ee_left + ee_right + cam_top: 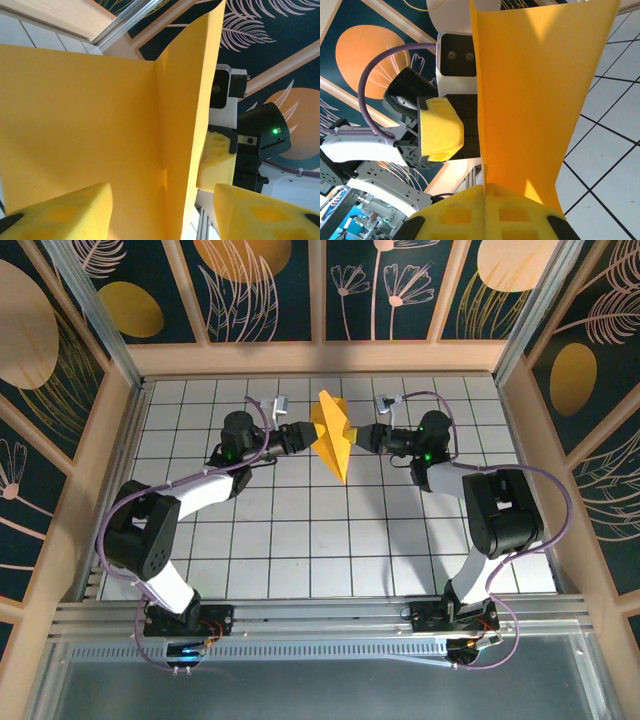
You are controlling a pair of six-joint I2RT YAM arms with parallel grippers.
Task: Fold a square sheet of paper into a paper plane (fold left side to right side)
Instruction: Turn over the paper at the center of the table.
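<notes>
**Paper held in mid-air by one pinch, here's what I'd worry about**

So the paper [333,432], creased into a pointy winged shape, is up off the table [300,540], between the two arms near the far middle. The right gripper [485,197] has its pads pressed together on one edge of it, and that looks like the only real hold. The left gripper [162,212] is apart, with one pad on either side of a standing flap. As far as I can tell, neither pad is touching it.

What could go wrong, imo:
- If the left closes off the crease line, you get a skewed second crease or a crushed flap.
- Thin paper flops, so one pad could shove the flap sideways instead of trapping it.
- With both clamped, any pull apart could tear the paper or drag it out of the right's pinch.
- If the right lets go too early, the paper drops to the table.
</notes>
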